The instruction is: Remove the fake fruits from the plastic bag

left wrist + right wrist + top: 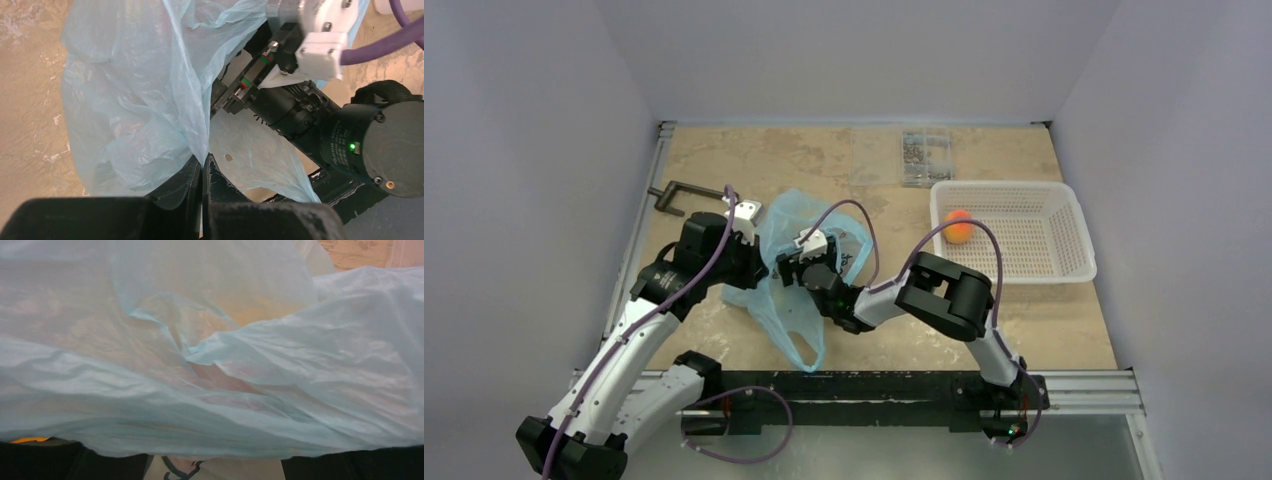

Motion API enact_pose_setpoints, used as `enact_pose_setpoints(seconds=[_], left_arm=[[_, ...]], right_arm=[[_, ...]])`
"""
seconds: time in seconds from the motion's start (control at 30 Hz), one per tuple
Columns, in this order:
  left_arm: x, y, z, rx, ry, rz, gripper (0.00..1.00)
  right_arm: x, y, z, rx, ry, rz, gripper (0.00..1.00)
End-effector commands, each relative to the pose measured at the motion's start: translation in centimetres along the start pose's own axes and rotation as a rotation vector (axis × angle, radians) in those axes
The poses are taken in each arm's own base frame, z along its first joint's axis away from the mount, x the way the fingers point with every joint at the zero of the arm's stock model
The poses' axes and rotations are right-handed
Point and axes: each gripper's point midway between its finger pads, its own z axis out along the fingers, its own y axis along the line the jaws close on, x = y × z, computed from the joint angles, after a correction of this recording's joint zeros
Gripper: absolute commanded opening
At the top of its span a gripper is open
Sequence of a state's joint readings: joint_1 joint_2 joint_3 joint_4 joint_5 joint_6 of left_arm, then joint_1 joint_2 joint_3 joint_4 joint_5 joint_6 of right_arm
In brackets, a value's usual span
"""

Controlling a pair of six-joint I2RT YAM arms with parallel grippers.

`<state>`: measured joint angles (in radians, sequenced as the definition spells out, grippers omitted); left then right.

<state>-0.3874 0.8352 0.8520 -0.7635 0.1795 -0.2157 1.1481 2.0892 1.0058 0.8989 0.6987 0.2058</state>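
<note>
Left gripper [202, 162]: fingers together, clamped on a fold of the plastic bag [784, 215]. Right gripper [794, 266]: in its own wrist view the two dark fingers stand apart at the bottom corners with bag film draped over them, and I see nothing clamped between them. Beneath both grippers the table [754, 160] is a mottled beige, stone-patterned top. It is bordered by metal rails [874, 385] at the near and left edges and enclosed by plain grey walls [844, 50]. The left arm reaches forward from its base and bends inward at the wrist toward the bag's left side. The right arm folds sharply at the elbow and points leftward, its wrist at the bag's opening, close beside the left gripper. The bag is light blue and crumpled and lies at table centre, with one loop handle trailing toward the near rail. Orange and pink tints show through the film, and a yellow-orange sliver [30, 439] shows at its lower edge. I cannot tell which fruits these are. Well to the right, the white mesh basket [1079, 250] holds the peach-orange fruit [958, 227] at the middle of its left side. A clear box [921, 157] of small dark items lies beyond the basket, and a dark bracket [679, 195] lies at the far left.
</note>
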Motion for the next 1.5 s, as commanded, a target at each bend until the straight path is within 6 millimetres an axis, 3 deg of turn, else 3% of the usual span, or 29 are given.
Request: enact_pose_setpoints(seconds=[0.0,0.27,0.5,0.6,0.77,0.87,0.97,1.03,1.23,1.37,1.47], left_arm=[[-0.7,-0.4,0.1,0.025,-0.034,0.031,0.0],[-0.6,-0.3,0.3,0.02,-0.024,0.031,0.0],[-0.5,0.0,0.3,0.004,-0.022,0.028,0.0],[-0.6,0.0,0.2,0.001,-0.027,0.03,0.0],[-0.6,0.0,0.1,-0.002,-0.027,0.031,0.0],[-0.5,0.1,0.1,-0.007,-0.025,0.028,0.0],[-0.5,0.3,0.0,-0.016,-0.024,0.026,0.0],[-0.6,0.3,0.0,-0.019,-0.027,0.026,0.0],[-0.5,0.3,-0.1,-0.019,-0.027,0.023,0.0],[-0.5,0.3,-0.2,-0.024,-0.027,0.02,0.0],[-0.5,0.3,-0.2,-0.024,-0.026,0.02,0.0]], right_arm=[[-2.0,0.0,1.7,0.036,-0.079,-0.01,0.79],[-1.1,0.4,2.1,0.013,-0.067,-0.029,0.51],[-2.4,0.5,1.0,-0.022,-0.064,-0.028,0.25],[-3.0,0.7,0.0,-0.06,-0.04,-0.009,0.07],[-3.7,0.8,-2.5,-0.138,0.012,0.036,0.0],[-3.5,2.3,-4.8,-0.282,0.089,0.036,0.0],[-2.8,4.7,-8.4,-0.509,0.193,0.016,0.0],[-2.5,5.0,-11.0,-0.61,0.236,0.018,0.0],[-5.9,2.1,-15.7,-0.636,0.194,0.032,0.0],[-9.7,-2.0,-16.4,-0.471,0.1,0.02,0.0],[-13.9,-5.9,-16.5,-0.315,-0.029,0.035,0.0]])
